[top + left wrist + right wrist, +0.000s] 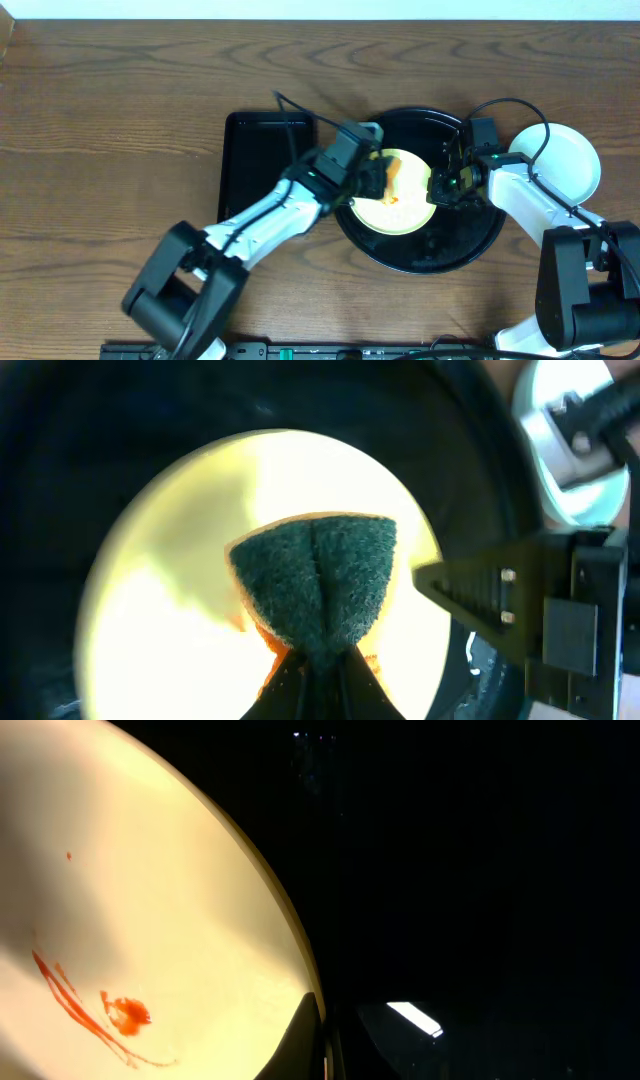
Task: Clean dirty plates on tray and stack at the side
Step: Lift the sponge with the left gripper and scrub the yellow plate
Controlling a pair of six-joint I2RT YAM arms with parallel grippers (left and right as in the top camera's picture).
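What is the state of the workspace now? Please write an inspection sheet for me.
Surface: brown wooden table, no spill seen.
Job's things: pale yellow round plate, with orange smears, lies on the large round glossy black tray; light blue round plate lies on the table, right of that tray.
Clutter: smaller rectangular black tray, left of the round tray.
Tools: left tool shut on a green-faced sponge over the yellow plate; right tool shut on that plate's right rim.
Cables: black cables loop above both arms.
Surroundings: pale strip beyond the far table edge; otherwise nothing seen.
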